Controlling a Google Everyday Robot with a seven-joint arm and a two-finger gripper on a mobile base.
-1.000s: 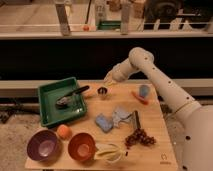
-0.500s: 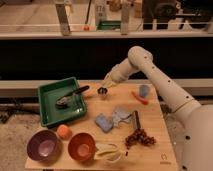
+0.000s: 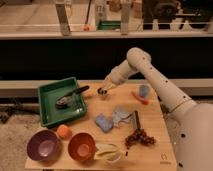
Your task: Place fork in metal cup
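The small shiny metal cup (image 3: pixel 102 93) stands on the wooden table (image 3: pixel 155 150) near its back edge, just right of the green tray. My gripper (image 3: pixel 106 86) is at the end of the white arm that reaches in from the right. It hangs well above the cup's rim, slightly to the cup's right. I cannot make out the fork, either at the gripper or on the table.
The green tray (image 3: pixel 46 112) holds a black-handled metal scoop (image 3: pixel 70 97). A light-blue cup (image 3: pixel 144 90) and an orange carrot-like piece (image 3: pixel 141 99) sit at the back right. Mid-table are a blue sponge (image 3: pixel 103 122), a dark bar (image 3: pixel 135 119) and grapes (image 3: pixel 139 136). In front are a purple bowl (image 3: pixel 44 145), an orange bowl (image 3: pixel 81 146) and a banana (image 3: pixel 107 150).
My gripper has come down a little, closer to the metal cup. Nothing else on the table has moved.
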